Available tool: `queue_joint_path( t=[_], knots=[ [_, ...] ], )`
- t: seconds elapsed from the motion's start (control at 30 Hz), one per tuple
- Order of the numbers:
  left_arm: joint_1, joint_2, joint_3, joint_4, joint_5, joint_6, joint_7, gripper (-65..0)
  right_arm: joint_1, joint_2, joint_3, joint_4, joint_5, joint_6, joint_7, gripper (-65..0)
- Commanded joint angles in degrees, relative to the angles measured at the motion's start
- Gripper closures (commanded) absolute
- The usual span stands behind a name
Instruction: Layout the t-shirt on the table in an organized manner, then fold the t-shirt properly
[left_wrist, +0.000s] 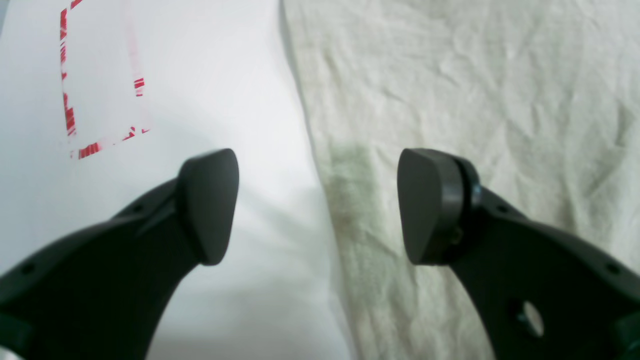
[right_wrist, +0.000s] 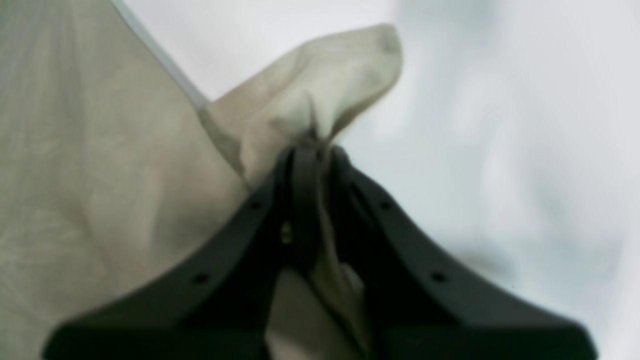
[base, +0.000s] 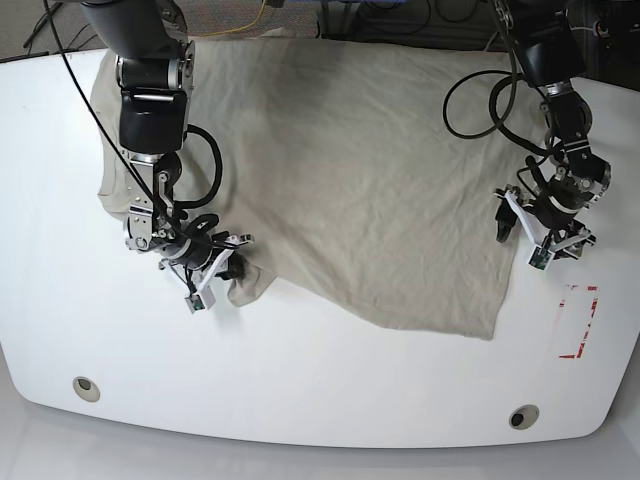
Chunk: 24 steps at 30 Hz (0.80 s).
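T-shirt (base: 340, 170): beige-grey, wrinkled, spread mostly flat across the far and middle part of the white surface (base: 320, 380). Its far edge reaches the far rim of the surface. Near edge runs on a slant, lowest at the corner toward the base view's right. One small flap of cloth sticks out at the near edge on the base view's left.

Right gripper (right_wrist: 310, 145): jaws pressed together on that flap. In the right wrist view the fabric is bunched between the pads and a peak of cloth stands up beyond the tips, lifted off the surface. The rest of the shirt falls away to that view's left. View is soft, so finer detail of the pinch is not readable.

Left gripper (left_wrist: 317, 205): jaws wide, nothing between them. It straddles the shirt's side edge: one pad over bare surface, the other over cloth. The pads do not touch down. In the base view it sits at the shirt's edge on that view's right.

Red tape rectangle (base: 578, 320): worn outline on the surface just beside the left gripper, clear of the shirt.

Two round grommet holes (base: 86, 387) along the near rim, well apart from the cloth. No containers in view.
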Motion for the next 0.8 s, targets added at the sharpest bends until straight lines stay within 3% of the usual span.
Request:
queue_joint_path(
  t=[0.0,0.23,0.57,0.77],
  knots=[
    [-1.1,-0.7,-0.2,1.1,-0.7,0.2,-1.2,-45.1,1.6,0.4,-0.1,0.7,0.0,0.3,-0.1,-2.3],
    [-1.1,-0.7,-0.2,1.1,-0.7,0.2,-1.2,-45.1,1.2,1.6,0.0,5.9,-0.1,-0.1,-0.3,0.0],
    [-3.1,-0.8,-0.1,1.0,-0.8,0.2,-1.3,-45.4,1.1,3.5,0.3,16.9,-0.2,-0.2,-8.1,0.0],
    [-6.4,-0.7,-0.4,0.9,-0.9,0.2,-1.2,-45.5,-1.1,3.8,0.3,24.1,-0.2,-0.2,-9.9,0.0]
  ],
)
